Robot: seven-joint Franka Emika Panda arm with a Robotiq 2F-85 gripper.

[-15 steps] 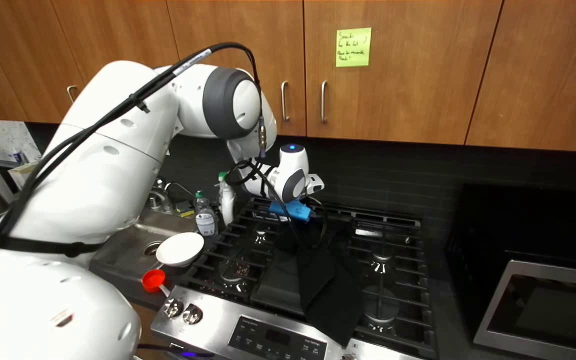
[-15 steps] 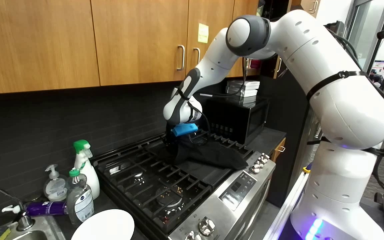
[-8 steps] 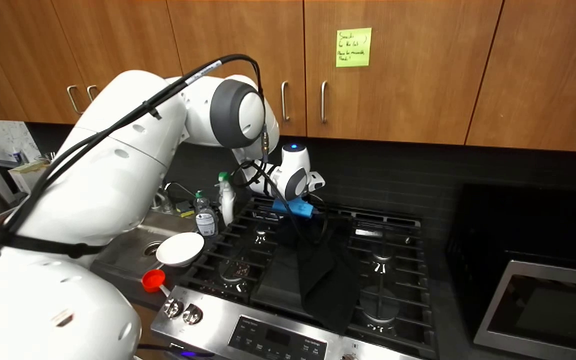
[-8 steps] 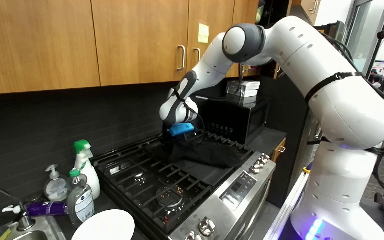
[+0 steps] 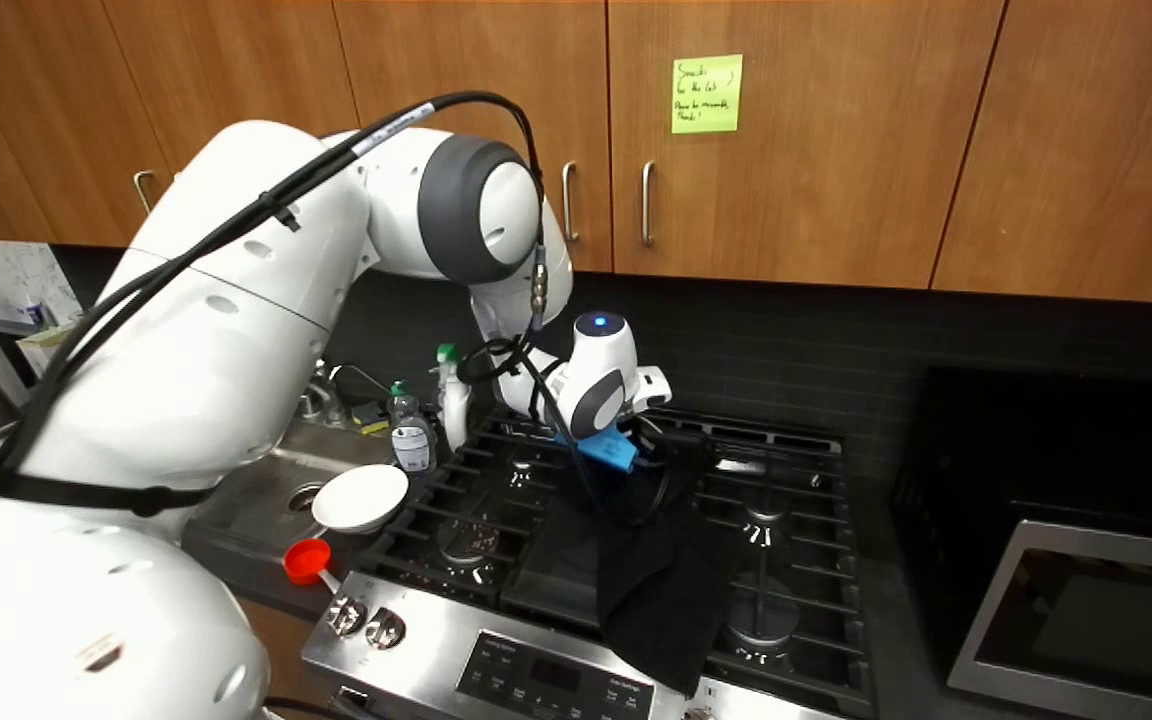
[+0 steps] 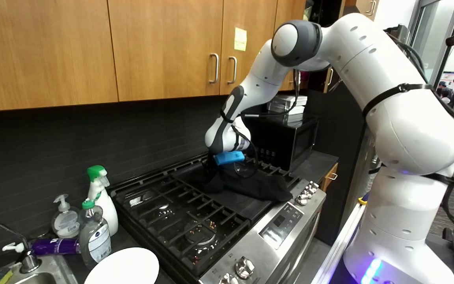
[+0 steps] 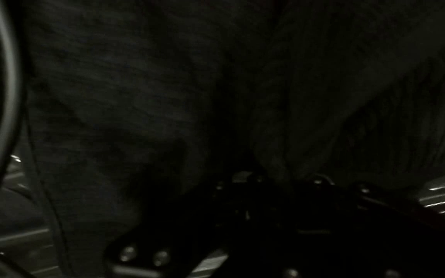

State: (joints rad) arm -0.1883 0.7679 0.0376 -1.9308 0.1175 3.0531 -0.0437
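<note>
The white arm (image 6: 408, 130) arched high at its elbow (image 6: 296, 42), and its forearm (image 6: 264, 75) sloped down to a low wrist (image 6: 225, 136). Below it, the dark gripper (image 7: 280, 181) held its jaws pinched close together.

A black cloth (image 5: 658, 600) with a finely ribbed weave and stitched edge is pinched in the gripper (image 7: 278, 179), folds bunched at that grip, the rest lying loose and creased below it.

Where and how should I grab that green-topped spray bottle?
Probably by its tapered shoulder, below the trigger, coming from the gas stove side: the spray bottle stands upright, and the dish soap bottle sits close on its opposite side.
</note>
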